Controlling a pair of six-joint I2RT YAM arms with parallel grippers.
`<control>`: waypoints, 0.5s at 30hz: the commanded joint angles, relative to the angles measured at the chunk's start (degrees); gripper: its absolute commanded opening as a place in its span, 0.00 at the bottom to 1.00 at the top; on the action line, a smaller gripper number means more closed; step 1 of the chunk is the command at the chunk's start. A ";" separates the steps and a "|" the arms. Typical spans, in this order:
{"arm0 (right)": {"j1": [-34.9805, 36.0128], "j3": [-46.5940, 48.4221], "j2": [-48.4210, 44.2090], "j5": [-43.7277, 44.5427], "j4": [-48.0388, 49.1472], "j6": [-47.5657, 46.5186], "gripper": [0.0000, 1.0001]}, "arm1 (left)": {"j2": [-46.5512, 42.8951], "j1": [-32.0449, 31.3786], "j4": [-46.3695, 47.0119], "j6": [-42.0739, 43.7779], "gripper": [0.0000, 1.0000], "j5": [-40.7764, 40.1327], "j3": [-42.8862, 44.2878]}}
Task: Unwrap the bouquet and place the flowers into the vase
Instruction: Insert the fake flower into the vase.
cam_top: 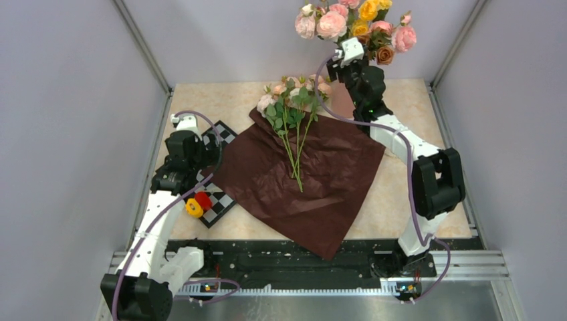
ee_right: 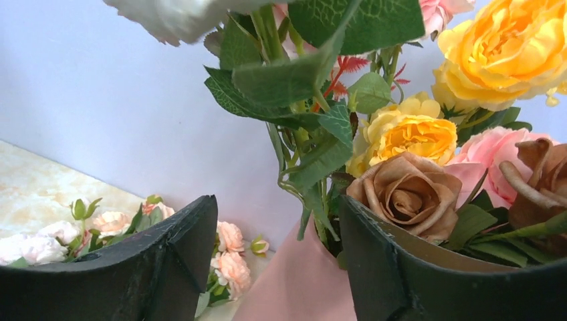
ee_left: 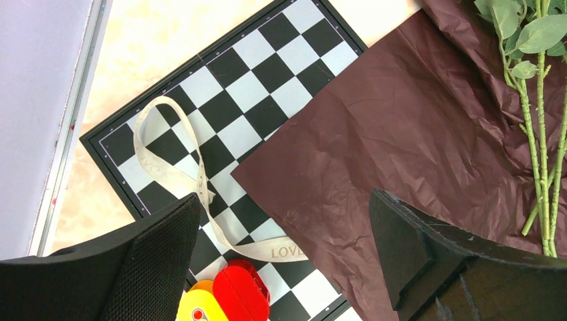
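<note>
The bouquet is unwrapped: its dark red paper lies spread flat, and the flowers lie on its far corner, stems pointing toward me. The cream ribbon lies loose on a chessboard. The salmon-pink vase stands at the back right and holds larger pink, yellow and brown roses. My right gripper is open, its fingers on either side of the vase's neck, the left one clearly apart from it. My left gripper hangs open and empty over the paper's left edge.
A black-and-white chessboard lies at the left, partly under the paper, with a red and a yellow piece on its near corner. Grey walls close in the table on three sides. The right arm bends along the right side.
</note>
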 commanded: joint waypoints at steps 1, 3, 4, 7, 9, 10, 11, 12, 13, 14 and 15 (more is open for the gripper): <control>0.74 -0.35 -3.88 0.05 -0.20 -1.20 0.72 | -0.98 0.44 2.60 0.21 0.99 0.93 -0.26; 0.89 -0.64 -4.46 -0.29 -0.68 -1.46 0.75 | -1.04 0.44 2.52 0.22 0.99 1.22 -0.25; 1.03 -0.89 -4.83 -0.29 -0.75 -1.62 0.76 | -1.06 0.44 2.51 0.26 0.99 1.37 -0.27; 2.08 -2.04 -6.44 0.16 -0.84 -2.75 0.78 | -1.02 0.44 2.36 0.35 0.99 1.90 -0.19; 3.98 -2.97 -7.80 1.81 -1.15 -5.70 0.78 | -1.19 0.44 2.33 0.75 0.99 3.28 -0.09; 5.13 -3.58 -8.78 3.23 -1.19 -7.31 0.78 | -1.36 0.44 2.27 1.07 0.99 4.39 -0.12; 6.20 -4.36 -9.69 4.11 -1.32 -8.31 0.79 | -1.49 0.44 2.23 1.33 0.99 5.00 -0.10; 7.07 -5.24 -10.70 4.56 -1.69 -8.64 0.79 | -1.49 0.44 2.18 1.54 0.99 5.24 -0.17; 7.77 -6.70 -12.00 4.74 -1.97 -8.37 0.79 | -1.50 0.44 2.11 1.64 0.99 5.48 -0.21; 8.40 -8.00 -13.22 4.73 -2.28 -7.61 0.79 | -1.41 0.44 2.01 2.04 0.99 6.31 -0.12; 8.99 -9.27 -14.76 4.69 -2.49 -6.67 0.79 | -1.30 0.44 1.84 2.67 0.99 7.68 -0.06</control>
